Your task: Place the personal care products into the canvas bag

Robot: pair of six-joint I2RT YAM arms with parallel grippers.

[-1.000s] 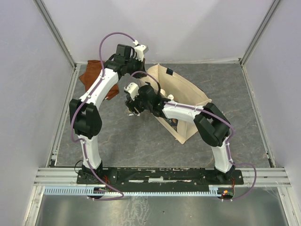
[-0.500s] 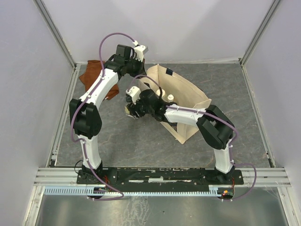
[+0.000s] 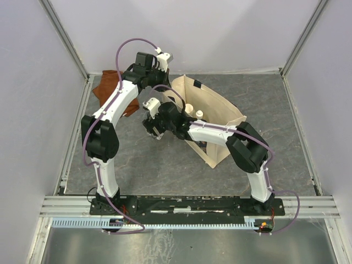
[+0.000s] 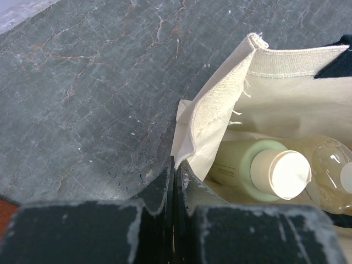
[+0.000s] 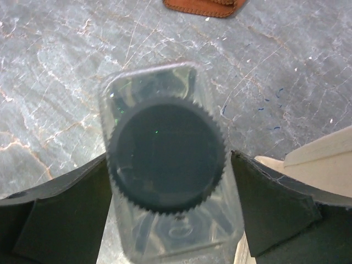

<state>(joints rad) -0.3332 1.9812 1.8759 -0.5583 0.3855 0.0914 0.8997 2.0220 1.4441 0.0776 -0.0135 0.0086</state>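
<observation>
A clear square bottle [image 5: 170,231] with a dark ribbed cap [image 5: 166,157] stands on the grey table just left of the canvas bag [image 3: 220,110]. My right gripper [image 5: 169,158] is lowered over it, open, with one finger close on each side of the bottle. In the overhead view the right gripper [image 3: 153,131] hides the bottle. My left gripper [image 4: 176,165] is shut on the bag's back left rim and holds it up. Inside the bag lie a pale green bottle [image 4: 242,162] with a white cap and an amber bottle [image 4: 330,165]. Two white caps [image 3: 194,111] show in the bag's mouth.
A rust-brown folded cloth [image 3: 110,88] lies at the back left by the wall; its edge [image 5: 203,5] shows beyond the bottle. A corner of the bag [image 5: 324,159] sits just right of my right fingers. Metal rails border the table.
The right arm has drawn slightly back and left over the clear bottle, and its jaws spread wider. The left arm and the bag have not moved.
</observation>
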